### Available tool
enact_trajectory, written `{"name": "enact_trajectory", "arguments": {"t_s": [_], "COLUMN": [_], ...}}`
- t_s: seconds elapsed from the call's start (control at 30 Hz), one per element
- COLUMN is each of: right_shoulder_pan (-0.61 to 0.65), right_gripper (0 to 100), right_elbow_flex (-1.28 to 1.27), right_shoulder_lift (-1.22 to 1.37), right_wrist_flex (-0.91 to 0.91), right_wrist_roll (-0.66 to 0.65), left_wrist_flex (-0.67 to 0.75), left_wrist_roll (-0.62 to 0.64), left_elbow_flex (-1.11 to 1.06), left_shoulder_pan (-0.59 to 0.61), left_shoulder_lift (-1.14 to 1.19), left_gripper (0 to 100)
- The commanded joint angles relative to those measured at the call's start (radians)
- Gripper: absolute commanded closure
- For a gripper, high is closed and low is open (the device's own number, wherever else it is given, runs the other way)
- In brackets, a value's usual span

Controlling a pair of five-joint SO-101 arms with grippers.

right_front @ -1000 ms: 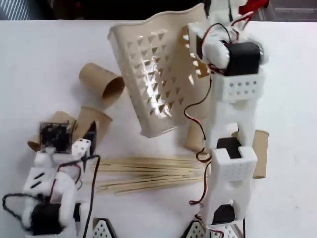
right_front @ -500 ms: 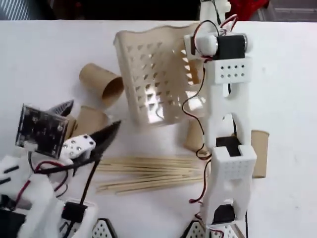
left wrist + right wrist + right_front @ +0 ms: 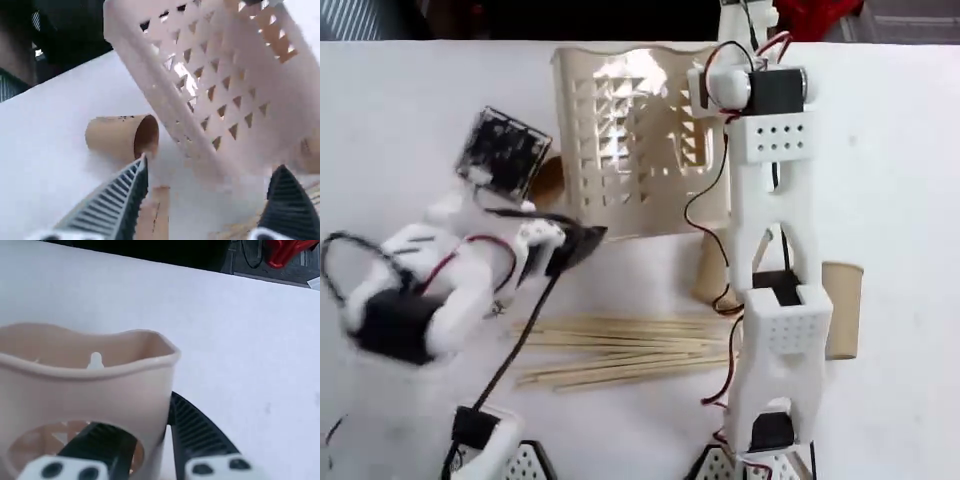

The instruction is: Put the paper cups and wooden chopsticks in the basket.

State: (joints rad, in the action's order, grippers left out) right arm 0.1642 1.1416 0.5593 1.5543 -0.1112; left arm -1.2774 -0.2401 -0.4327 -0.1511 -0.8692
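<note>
The cream plastic basket [image 3: 630, 130] stands at the back of the table. My right gripper [image 3: 705, 95] is shut on its right wall, one finger inside and one outside [image 3: 200, 437] the basket rim [image 3: 100, 365]. Wooden chopsticks [image 3: 620, 350] lie in a loose bundle near the front. My left gripper [image 3: 558, 242] hovers open and empty, left of the basket's front corner. Beyond its left finger's tip is a paper cup [image 3: 122, 137] lying on its side beside the basket [image 3: 225, 85], with a second cup [image 3: 152, 215] closer. Other cups lie at the right [image 3: 842, 310] and behind the right arm [image 3: 710, 275].
The right arm [image 3: 775, 330] stretches from the front edge to the basket, across the chopsticks' right ends. The left arm's body [image 3: 410, 310] covers the left cups in the high view. Bare white table [image 3: 400, 110] lies at the back left and far right.
The left arm lifted from the front left and swung toward the basket, its gripper opening. The right arm turned the basket squarer and set it closer to the back.
</note>
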Motion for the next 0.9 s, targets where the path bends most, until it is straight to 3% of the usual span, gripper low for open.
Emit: {"name": "enact_trajectory", "arguments": {"t_s": [0.0,0.27,0.47,0.87], "right_shoulder_pan": [0.01,0.058,0.051,0.099], "right_gripper": [98.3,98.2,98.2,98.1], "right_elbow_flex": [0.011,0.0,-0.084,-0.552], "right_shoulder_lift": [-0.09,-0.157,-0.2,-0.512], "right_wrist_flex": [-0.005,0.163,0.166,0.124], "right_wrist_roll": [0.011,0.006,0.005,-0.064], "left_wrist_flex": [0.255,0.47,0.601,0.698], "left_wrist_roll": [-0.021,-0.015,-0.014,-0.015], "left_elbow_flex": [-0.247,-0.479,-0.589,-0.687], "left_shoulder_pan": [0.074,0.077,0.082,0.077], "left_shoulder_lift": [0.005,0.008,0.008,0.01], "left_gripper": [63,63,63,63]}}
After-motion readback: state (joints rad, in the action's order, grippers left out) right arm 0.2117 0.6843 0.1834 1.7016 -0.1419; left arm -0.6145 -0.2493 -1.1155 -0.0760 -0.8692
